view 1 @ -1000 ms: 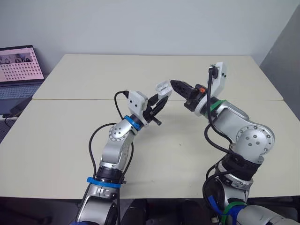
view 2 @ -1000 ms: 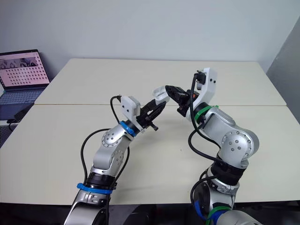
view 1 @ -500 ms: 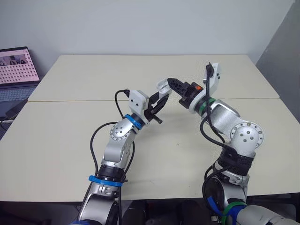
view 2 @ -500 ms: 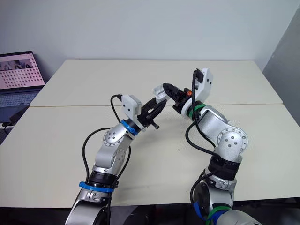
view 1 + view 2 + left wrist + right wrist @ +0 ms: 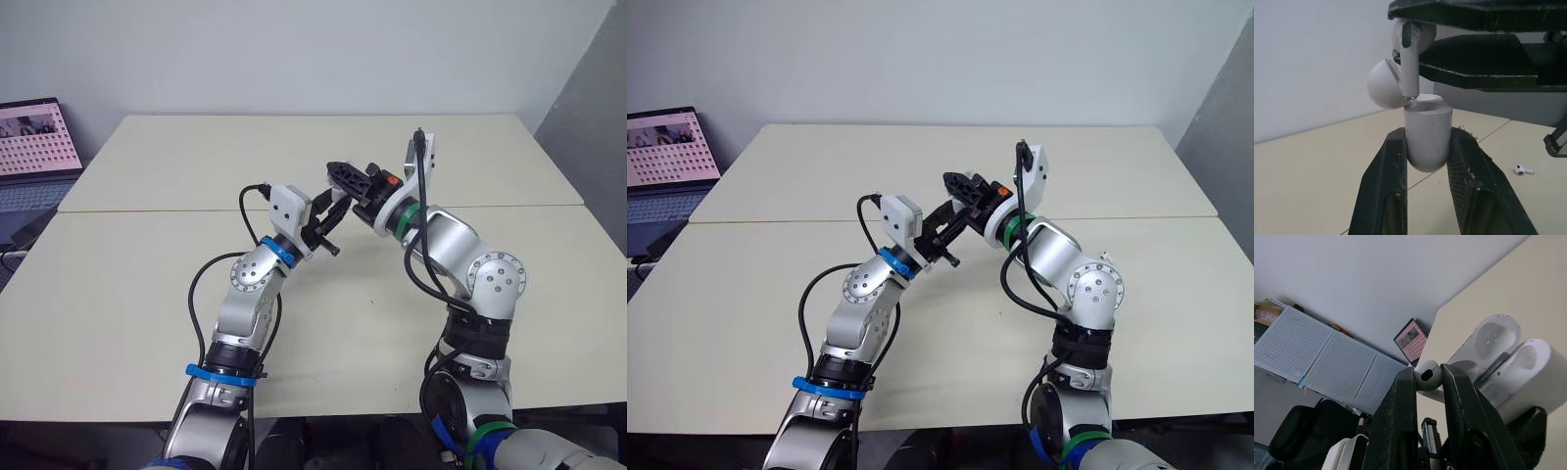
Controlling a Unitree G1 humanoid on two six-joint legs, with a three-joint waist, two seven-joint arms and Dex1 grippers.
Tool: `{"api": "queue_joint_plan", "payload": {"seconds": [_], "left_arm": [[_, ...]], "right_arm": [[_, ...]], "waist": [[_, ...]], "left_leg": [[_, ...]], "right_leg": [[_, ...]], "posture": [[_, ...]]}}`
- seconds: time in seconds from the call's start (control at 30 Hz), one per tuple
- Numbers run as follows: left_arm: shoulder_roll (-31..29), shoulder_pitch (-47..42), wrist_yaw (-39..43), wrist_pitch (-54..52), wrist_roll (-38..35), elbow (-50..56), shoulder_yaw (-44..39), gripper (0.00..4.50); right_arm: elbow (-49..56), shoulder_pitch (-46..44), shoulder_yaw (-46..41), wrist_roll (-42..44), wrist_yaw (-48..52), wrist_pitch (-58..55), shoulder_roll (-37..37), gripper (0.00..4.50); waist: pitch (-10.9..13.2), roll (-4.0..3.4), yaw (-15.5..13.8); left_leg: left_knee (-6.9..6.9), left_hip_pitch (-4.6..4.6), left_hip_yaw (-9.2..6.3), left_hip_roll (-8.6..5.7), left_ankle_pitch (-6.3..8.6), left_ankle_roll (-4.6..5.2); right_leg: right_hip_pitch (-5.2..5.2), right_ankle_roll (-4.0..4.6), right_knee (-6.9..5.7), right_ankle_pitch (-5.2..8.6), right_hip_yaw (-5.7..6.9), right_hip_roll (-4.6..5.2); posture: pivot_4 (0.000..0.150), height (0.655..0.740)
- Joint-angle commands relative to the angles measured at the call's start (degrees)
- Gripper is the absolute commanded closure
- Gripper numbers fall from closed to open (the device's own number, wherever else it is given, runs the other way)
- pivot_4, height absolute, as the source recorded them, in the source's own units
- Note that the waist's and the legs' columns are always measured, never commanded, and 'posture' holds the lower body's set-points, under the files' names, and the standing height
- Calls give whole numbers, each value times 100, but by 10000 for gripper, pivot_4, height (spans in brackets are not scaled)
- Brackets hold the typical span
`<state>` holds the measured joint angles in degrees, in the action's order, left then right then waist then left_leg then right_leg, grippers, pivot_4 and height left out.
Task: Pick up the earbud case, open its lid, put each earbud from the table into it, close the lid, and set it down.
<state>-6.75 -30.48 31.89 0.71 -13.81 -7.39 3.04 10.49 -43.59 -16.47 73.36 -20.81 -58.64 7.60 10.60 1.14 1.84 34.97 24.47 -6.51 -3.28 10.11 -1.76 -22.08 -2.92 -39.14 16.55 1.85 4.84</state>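
My left gripper (image 5: 1427,147) is shut on the white earbud case (image 5: 1427,134), held upright above the middle of the table. Its round lid (image 5: 1383,90) is swung open to one side. My right gripper (image 5: 1427,382) is shut on a white earbud (image 5: 1411,54), pinched by its head. The stem points down and its tip touches the rim of the case's open mouth. In the head views the right gripper (image 5: 339,174) sits just above the left gripper (image 5: 333,211) and hides the case. A second earbud (image 5: 1523,170) lies on the table.
The cream table (image 5: 118,294) has a seam running across its middle. An open laptop (image 5: 29,147) stands off the table's far left corner. Both arms meet above the table's centre.
My right gripper has swung left and brought the earbud over the open case, its stem now at the opening. The left gripper has held the case nearly still.
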Motion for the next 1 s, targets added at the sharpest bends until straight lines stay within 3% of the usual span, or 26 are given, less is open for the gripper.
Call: {"api": "queue_joint_plan", "payload": {"seconds": [0.03, 0.5, 0.73, 1.0], "left_arm": [[-9, -125, -13, 141, -9, 152, -40, 37550], [-102, -79, 10, 123, -27, 155, -64, 37550], [-221, -80, 119, 62, -112, 152, -117, 37550], [-348, -87, 540, 22, -229, 142, -56, 37550]], "right_arm": [[96, -22, 152, 278, -145, 256, 242, 41220], [259, 1, 206, 733, -378, 414, -292, 41220], [224, 88, 202, 1377, -337, 123, -1254, 41220], [-715, -359, 501, 1408, 1051, -647, -2514, 41220]], "waist": [[0, 0, 0], [0, 0, -1], [0, 0, -1], [0, 0, 1]], "left_leg": [[0, 0, 0, 0, 0, 0], [-1, 0, 2, 2, 0, 1], [-2, 0, 5, 3, 0, 2], [-3, 0, 12, 3, 0, 5]], "right_leg": [[0, 0, 0, 0, 0, 0], [-1, 0, 1, 0, -2, -1], [-1, 0, 2, 0, -3, -1], [-1, 0, 5, 0, -5, -2]], "posture": [[1500, 7400], [1500, 7400], [1500, 7400], [1500, 7400]]}}
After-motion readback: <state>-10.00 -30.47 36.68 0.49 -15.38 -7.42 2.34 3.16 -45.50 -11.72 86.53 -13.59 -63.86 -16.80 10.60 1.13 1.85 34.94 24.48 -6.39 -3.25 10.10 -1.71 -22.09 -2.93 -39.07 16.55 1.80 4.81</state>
